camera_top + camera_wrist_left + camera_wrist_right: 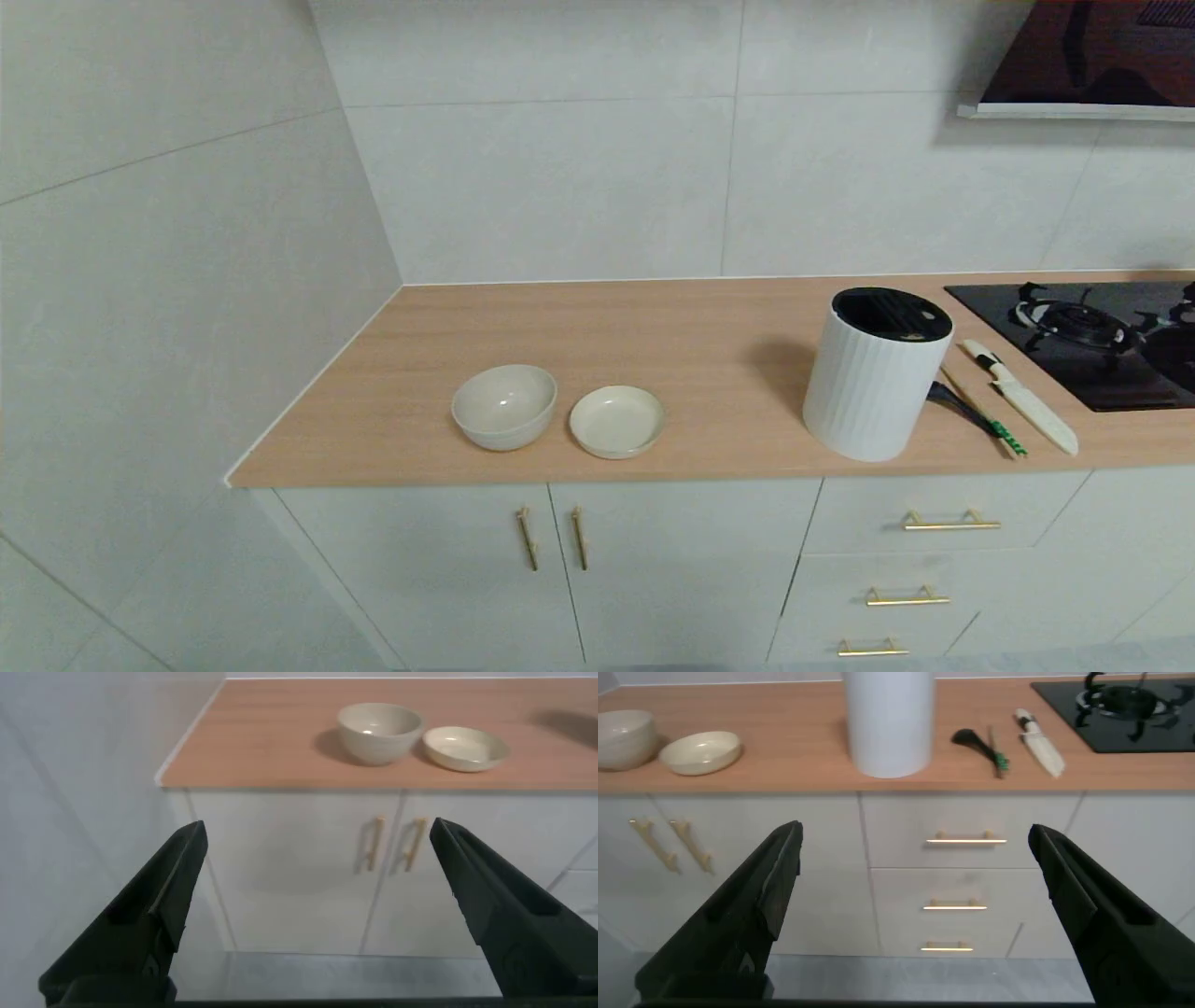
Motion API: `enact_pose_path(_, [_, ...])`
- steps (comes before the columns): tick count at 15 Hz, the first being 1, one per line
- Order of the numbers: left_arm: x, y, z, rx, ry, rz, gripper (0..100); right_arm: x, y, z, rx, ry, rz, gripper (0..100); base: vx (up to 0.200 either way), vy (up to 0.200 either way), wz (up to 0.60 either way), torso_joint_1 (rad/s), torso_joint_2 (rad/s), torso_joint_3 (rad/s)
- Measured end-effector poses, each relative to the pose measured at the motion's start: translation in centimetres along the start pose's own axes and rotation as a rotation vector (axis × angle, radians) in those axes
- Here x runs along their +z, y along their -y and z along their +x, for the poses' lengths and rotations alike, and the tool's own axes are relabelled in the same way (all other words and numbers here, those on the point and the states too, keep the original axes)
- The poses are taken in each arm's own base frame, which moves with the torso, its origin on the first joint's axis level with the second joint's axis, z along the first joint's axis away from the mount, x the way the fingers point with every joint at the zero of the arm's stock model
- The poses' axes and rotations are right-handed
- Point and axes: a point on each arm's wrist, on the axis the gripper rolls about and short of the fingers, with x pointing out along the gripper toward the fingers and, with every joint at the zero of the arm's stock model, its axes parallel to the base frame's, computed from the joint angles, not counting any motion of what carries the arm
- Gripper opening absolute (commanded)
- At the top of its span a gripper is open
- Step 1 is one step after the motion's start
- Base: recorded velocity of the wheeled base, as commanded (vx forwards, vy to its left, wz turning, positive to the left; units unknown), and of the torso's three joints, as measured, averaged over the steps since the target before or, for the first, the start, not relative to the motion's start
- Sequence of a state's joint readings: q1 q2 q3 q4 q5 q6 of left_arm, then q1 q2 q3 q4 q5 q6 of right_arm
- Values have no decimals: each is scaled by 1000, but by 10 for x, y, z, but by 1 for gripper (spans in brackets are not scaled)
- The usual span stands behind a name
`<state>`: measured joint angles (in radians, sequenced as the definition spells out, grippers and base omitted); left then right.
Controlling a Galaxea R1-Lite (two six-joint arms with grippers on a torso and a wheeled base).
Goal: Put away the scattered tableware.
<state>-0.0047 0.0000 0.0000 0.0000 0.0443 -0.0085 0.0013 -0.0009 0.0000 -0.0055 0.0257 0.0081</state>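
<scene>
Nearest, the left hand [318,833]: open, fingers [154,915] spread wide, gripping nothing. Likewise the right hand [915,833]: open wide, gripping nothing.

Straight ahead of the left hand, a pair of white cupboard doors [299,868] with upright gold handles [391,846]. Ahead of the right hand, a stack of white drawers [966,873] with level gold handles.

Past the doors and drawers, the wooden counter [653,327]. Ahead of the left hand, near the counter's front edge, a pale bowl [504,406] standing upright, and just beside it, on the side toward the right hand, a shallow pale plate [617,421]; close together, though cannot tell whether touching.

Ahead of the right hand and a little toward the left hand, a tall white ribbed holder [876,378] with a black top, upright, well apart from the plate. Just beyond the holder on the outer side of the right hand, lying flat on the counter: a black spoon [957,403], chopsticks [985,418] with green ends, then a white knife [1027,403], side by side.

Farther out on that side, a black gas stove [1092,345] set into the counter. Farthest from both hands, the pale tiled wall [560,177].
</scene>
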Motion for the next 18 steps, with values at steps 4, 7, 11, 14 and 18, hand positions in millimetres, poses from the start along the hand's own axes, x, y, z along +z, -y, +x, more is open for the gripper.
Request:
enact_pose_path(4, [0, 0, 0, 0, 0, 0, 100, 0, 0, 0, 0, 0, 0, 100, 0, 200, 0, 4, -1, 1])
enact_pose_path(7, [0, 0, 0, 0, 0, 0, 100, 0, 0, 0, -1, 0, 0, 100, 0, 200, 0, 4, 4, 1])
enact_pose_path(11, [0, 0, 0, 0, -1, 0, 100, 0, 0, 0, -1, 0, -1, 100, 0, 50, 0, 1, 2, 1])
enact_pose_path(14, [0, 0, 0, 0, 0, 1, 100, 0, 0, 0, 1, 0, 0, 100, 0, 0, 0, 0, 0, 0])
enact_pose_path(18, [0, 0, 0, 1, 0, 0, 100, 0, 0, 0, 1, 0, 0, 100, 0, 0, 0, 0, 0, 0])
